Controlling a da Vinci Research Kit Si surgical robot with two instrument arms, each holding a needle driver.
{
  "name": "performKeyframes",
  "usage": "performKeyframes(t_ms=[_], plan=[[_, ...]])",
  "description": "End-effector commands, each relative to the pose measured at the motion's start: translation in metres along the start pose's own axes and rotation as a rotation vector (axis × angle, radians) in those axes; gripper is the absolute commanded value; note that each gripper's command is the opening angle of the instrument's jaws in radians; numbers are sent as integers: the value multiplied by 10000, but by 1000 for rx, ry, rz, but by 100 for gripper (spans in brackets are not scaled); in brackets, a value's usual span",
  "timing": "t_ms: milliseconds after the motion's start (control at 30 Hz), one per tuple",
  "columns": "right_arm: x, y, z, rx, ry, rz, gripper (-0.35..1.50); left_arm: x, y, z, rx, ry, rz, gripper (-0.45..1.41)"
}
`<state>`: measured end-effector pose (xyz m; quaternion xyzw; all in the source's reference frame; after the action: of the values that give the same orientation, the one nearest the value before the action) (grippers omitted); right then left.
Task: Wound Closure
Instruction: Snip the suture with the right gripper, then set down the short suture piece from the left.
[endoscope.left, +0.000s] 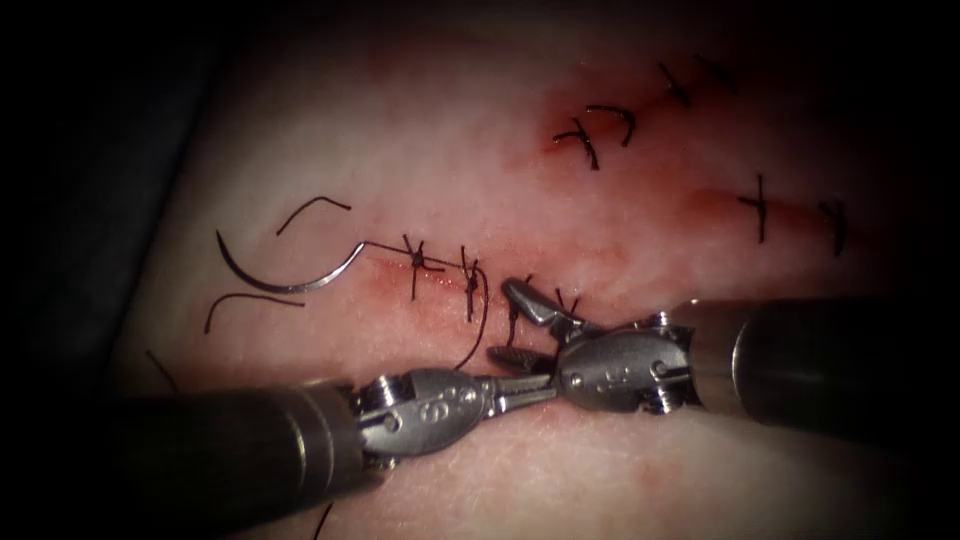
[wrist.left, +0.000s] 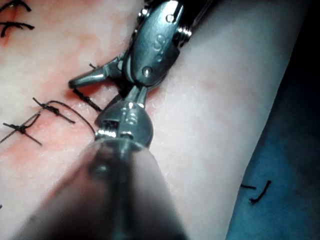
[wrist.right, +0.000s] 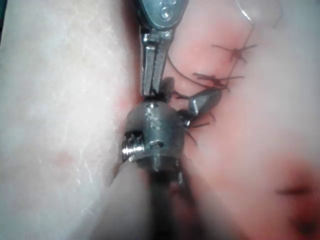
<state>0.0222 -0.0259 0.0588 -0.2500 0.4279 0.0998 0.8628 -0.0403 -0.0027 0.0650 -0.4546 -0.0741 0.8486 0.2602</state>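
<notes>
The left arm's tool (endoscope.left: 525, 392) and the right arm's tool (endoscope.left: 525, 322) meet just below the right part of the cut. The left jaws are closed and hold nothing that can be made out. The right jaws stand open, one raised and one low, holding nothing. The needle (endoscope.left: 275, 280) lies free on the tissue surface, not in the tissue, well to the left of both tools and left of the cut (endoscope.left: 440, 275). Thread (endoscope.left: 480, 320) runs from its blunt end across two knotted stitches and curves down toward the tool tips. Loose cut ends of thread (endoscope.left: 250, 300) lie beside the needle. Further stitches (endoscope.left: 600, 125) close other cuts at upper right, amid red fluid (endoscope.left: 560, 135).
</notes>
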Motion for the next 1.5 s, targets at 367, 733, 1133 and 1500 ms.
performKeyframes(t_ms=[367, 733, 1133, 1500], plan=[[-6, -7, 11, 32, -3, -30, -35, -4, 9, 7, -19, -19, 11, -45], [-7, 5, -38, 51, 51, -17, 130, -17, 2, -73, -32, 14, 26, -45], [-12, 13, -58, 38, 78, -14, 125, -92, -63, -128, 35, -216, 108, -45], [-12, 6, -61, 35, 81, -20, 126, -173, -79, -97, -53, -499, 176, 51]])
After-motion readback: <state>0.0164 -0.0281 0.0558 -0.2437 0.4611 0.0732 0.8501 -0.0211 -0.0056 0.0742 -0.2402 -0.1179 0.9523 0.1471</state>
